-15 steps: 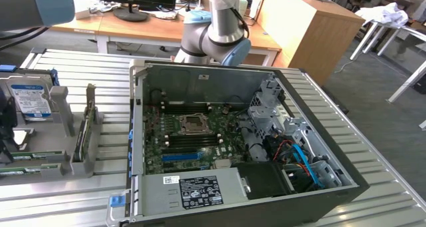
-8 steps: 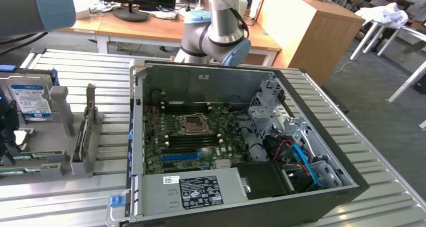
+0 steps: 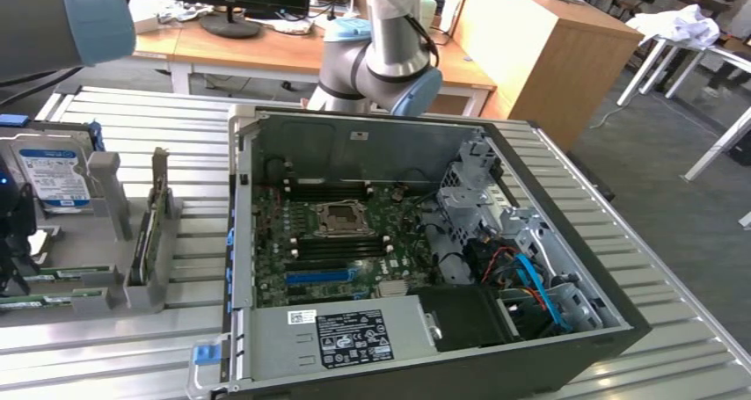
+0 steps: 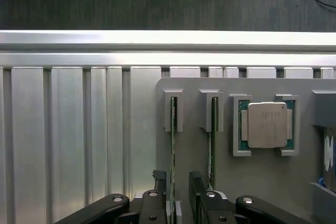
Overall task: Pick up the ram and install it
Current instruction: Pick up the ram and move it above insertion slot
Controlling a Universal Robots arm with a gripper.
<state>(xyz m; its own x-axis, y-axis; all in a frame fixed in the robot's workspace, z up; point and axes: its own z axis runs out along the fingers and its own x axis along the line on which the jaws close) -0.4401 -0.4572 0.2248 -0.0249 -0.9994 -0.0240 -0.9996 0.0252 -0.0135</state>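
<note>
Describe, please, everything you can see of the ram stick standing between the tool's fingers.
The ram is a thin green board seen edge-on, standing upright on its long edge on a grey holder plate. Its far end sits in a grey slotted bracket. It runs straight between the dark fingers of the open tool, one on each side; whether either touches it cannot be told. A second stick stands parallel beside it, apart.

Green ram (image 4: 173,148), silver ribbed table (image 4: 68,145)
</note>
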